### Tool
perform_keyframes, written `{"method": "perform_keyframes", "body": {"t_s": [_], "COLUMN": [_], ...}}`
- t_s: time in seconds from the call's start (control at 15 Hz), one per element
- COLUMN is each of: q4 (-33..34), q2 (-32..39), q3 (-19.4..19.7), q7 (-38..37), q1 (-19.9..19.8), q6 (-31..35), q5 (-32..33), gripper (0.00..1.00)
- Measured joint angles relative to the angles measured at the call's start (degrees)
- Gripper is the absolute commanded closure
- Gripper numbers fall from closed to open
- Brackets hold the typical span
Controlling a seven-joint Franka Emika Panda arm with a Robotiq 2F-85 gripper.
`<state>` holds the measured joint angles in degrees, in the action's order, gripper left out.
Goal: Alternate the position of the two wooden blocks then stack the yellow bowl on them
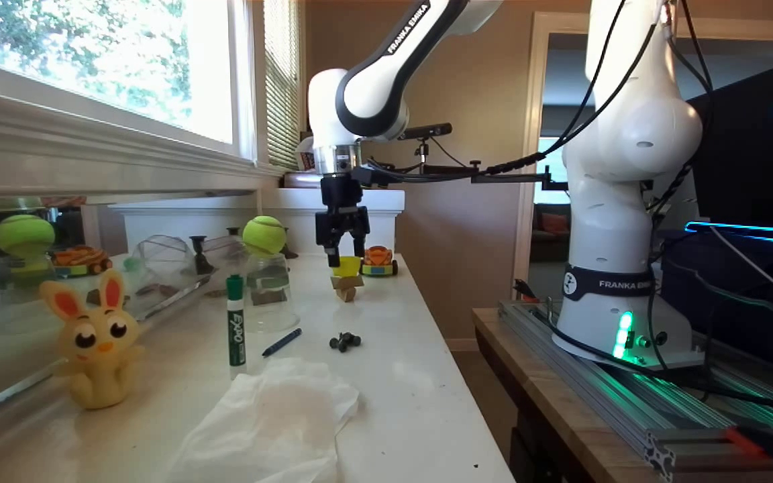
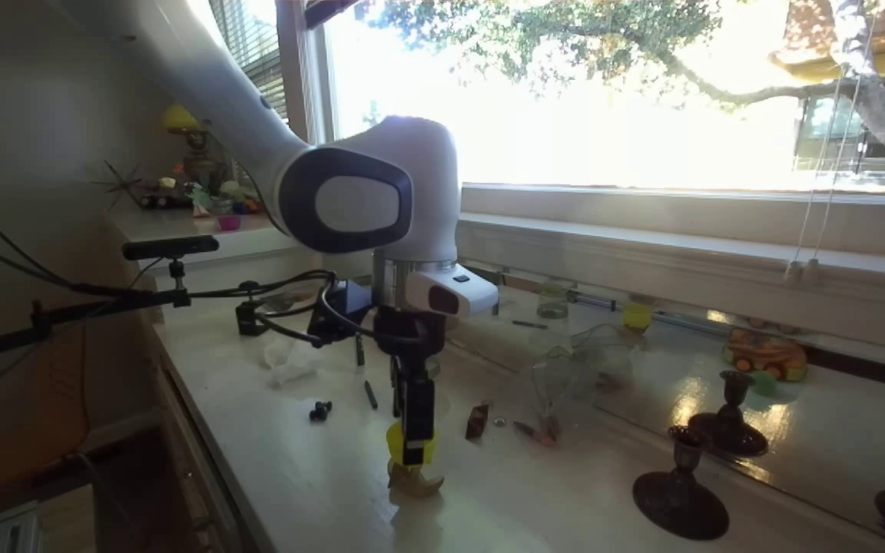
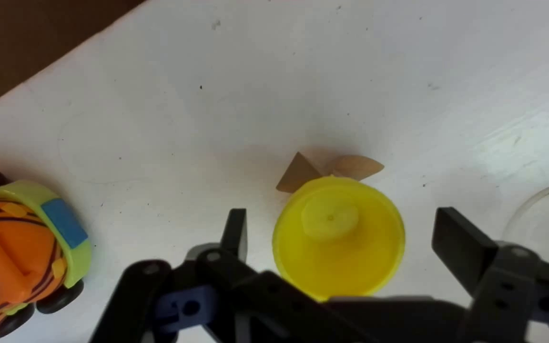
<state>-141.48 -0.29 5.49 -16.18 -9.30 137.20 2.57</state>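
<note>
Closest in the wrist view, the gripper (image 3: 343, 233) has its two sides apart, with a gap all the way between each side and the yellow bowl (image 3: 340, 247), so it holds nothing. The bowl sits on the two wooden blocks (image 3: 298, 175), which look piled up on the bench (image 3: 198, 124). So the stacking looks done. I can't tell if the blocks got swapped. Maybe all that's left is moving the gripper away.

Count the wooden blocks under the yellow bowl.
2: the upper wooden block directly under the yellow bowl, the lower wooden block beneath that, on the counter. Others may be hidden behind.
</note>
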Motion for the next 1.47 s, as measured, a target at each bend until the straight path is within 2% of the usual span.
{"method": "perform_keyframes", "body": {"t_s": [0.2, 0.53, 0.93, 1.2, 1.47], "q4": [-0.27, -3.82, -5.58, -5.51, -5.47], "q2": [-1.91, -14.06, -23.91, -26.4, -27.3], "q3": [-0.12, -3.03, -5.78, -5.73, -5.74], "q7": [-2.27, -2.87, -2.87, -2.58, -2.58], "q1": [0.57, 1.78, 2.09, 3.68, 4.56], "q6": [-2.21, -9.07, -16.27, -17.08, -17.08], "q5": [5.63, 10.91, 10.05, 2.5, 1.06], "gripper": [0.0, 0.0, 0.0, 0.0, 0.0]}}
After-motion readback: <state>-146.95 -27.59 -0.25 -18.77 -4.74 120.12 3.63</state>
